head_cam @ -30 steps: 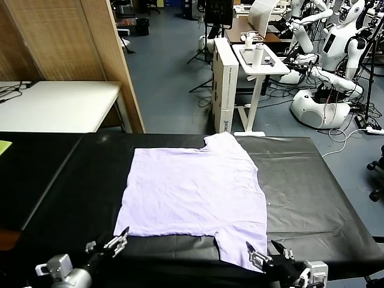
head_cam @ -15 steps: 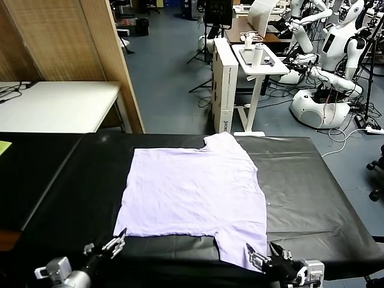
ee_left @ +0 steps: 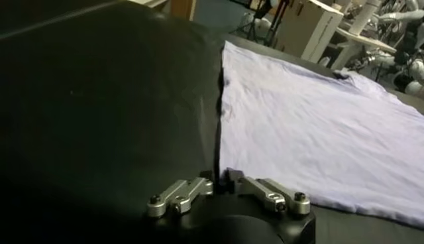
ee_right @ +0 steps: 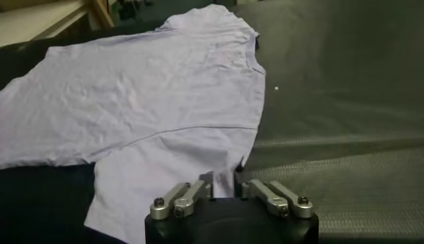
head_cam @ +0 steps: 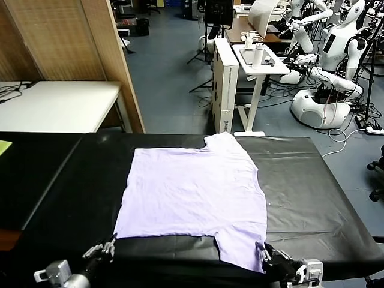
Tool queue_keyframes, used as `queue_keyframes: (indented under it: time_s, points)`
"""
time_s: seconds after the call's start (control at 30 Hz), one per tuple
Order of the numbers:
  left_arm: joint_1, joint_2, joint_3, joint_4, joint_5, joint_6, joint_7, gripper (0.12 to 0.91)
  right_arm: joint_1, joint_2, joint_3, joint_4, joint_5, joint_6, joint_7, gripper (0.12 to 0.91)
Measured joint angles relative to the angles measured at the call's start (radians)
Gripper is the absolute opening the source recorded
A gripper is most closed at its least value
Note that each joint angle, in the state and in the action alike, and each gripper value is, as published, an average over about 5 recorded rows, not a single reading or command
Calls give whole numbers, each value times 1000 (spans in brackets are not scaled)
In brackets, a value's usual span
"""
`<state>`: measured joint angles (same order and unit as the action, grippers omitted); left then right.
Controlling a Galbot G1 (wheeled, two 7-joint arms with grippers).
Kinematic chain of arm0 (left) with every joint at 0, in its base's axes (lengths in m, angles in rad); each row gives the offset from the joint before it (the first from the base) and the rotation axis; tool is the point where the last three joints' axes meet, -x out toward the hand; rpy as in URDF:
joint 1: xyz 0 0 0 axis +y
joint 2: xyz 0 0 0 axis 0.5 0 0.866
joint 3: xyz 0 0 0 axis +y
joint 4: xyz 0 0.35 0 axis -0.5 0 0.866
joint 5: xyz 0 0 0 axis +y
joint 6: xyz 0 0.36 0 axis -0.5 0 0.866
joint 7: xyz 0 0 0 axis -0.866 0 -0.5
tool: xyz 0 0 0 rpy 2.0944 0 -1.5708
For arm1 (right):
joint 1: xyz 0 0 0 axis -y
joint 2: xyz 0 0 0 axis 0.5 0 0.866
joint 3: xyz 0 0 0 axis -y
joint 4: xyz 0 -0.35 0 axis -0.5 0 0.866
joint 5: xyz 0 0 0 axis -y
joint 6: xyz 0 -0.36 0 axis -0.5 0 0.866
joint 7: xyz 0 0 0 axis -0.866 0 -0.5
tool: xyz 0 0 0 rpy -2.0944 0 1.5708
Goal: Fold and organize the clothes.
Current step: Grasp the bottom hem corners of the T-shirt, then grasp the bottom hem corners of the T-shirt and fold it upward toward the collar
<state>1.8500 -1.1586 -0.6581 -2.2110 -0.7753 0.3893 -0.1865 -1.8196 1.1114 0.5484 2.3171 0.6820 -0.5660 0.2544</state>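
The light lavender T-shirt (head_cam: 192, 192) lies flat and wrinkled on the black table (head_cam: 312, 180), with one sleeve at the far right and one at the near right. No print shows. My left gripper (head_cam: 107, 246) is at the shirt's near left corner; in the left wrist view (ee_left: 218, 178) its fingers stand close together on the corner of the shirt (ee_left: 311, 126). My right gripper (head_cam: 267, 257) is at the near sleeve's outer corner; in the right wrist view (ee_right: 224, 178) its fingers hold a strip of the shirt's (ee_right: 152, 99) sleeve between them.
The table's near edge runs just under both grippers. A white table (head_cam: 54, 105) and a wooden panel (head_cam: 102, 54) stand at the back left. A white cart (head_cam: 258, 60) and other robots (head_cam: 336, 54) stand beyond the table. A yellow-green item (head_cam: 3, 147) lies at the far left.
Both grippers have dropped lower and drawn in onto the shirt's near edge. The left gripper's fingers, spread apart earlier, now stand close together. The shirt has not shifted.
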Motion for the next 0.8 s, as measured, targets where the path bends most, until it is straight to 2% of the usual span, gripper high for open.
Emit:
queue_keyframes:
  time_s: [0.1, 0.27, 0.5, 0.63, 0.8]
  points:
    - [4, -1, 0, -5, 3, -3, -2, 145, -16, 2, 6, 18, 2, 1, 22, 139]
    - [30, 12, -17, -27, 6, -13, -9, 147, -67, 9, 15, 68, 3, -9, 57, 139]
    - [93, 24, -53, -75, 6, -22, -16, 147, -142, 19, 21, 128, 1, -19, 81, 139]
    - [128, 25, -76, -100, 3, -32, -17, 147, -146, 17, 27, 149, 1, -8, 64, 139]
    - [122, 10, -85, -116, -16, -51, -12, 147, -110, 1, 45, 146, 6, 48, 1, 139]
